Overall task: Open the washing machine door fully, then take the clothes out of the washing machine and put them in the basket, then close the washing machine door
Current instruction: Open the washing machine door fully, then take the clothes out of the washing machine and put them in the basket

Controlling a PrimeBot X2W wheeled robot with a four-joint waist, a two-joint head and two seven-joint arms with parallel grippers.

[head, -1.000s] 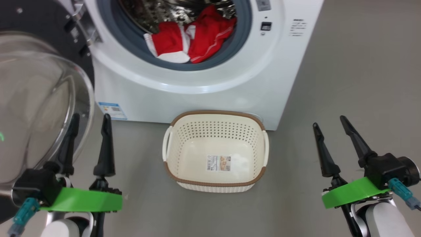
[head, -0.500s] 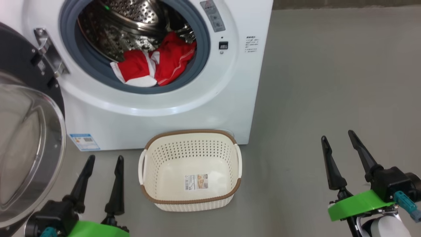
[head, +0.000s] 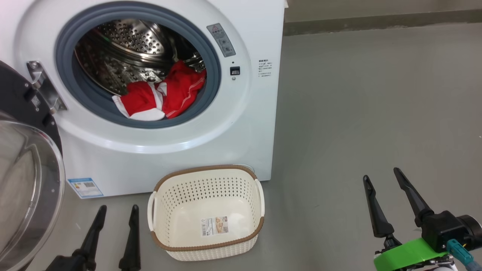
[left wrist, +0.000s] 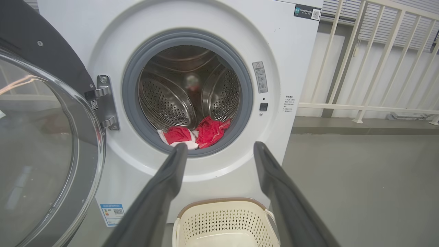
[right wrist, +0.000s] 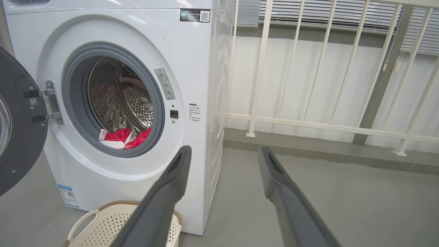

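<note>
Head view: the washing machine (head: 169, 150) stands with its glossy black door (head: 22, 188) swung wide at its left. The clothes (head: 158, 99), red with white panels, lie at the drum's front lip. The cream basket (head: 205, 246) sits just before the machine. The left gripper (head: 118, 207) and right gripper (head: 380, 174) hang before the machine, jaws spread wide, holding nothing. The right wrist view adds a white railing (right wrist: 308, 123) beside the machine.
</note>
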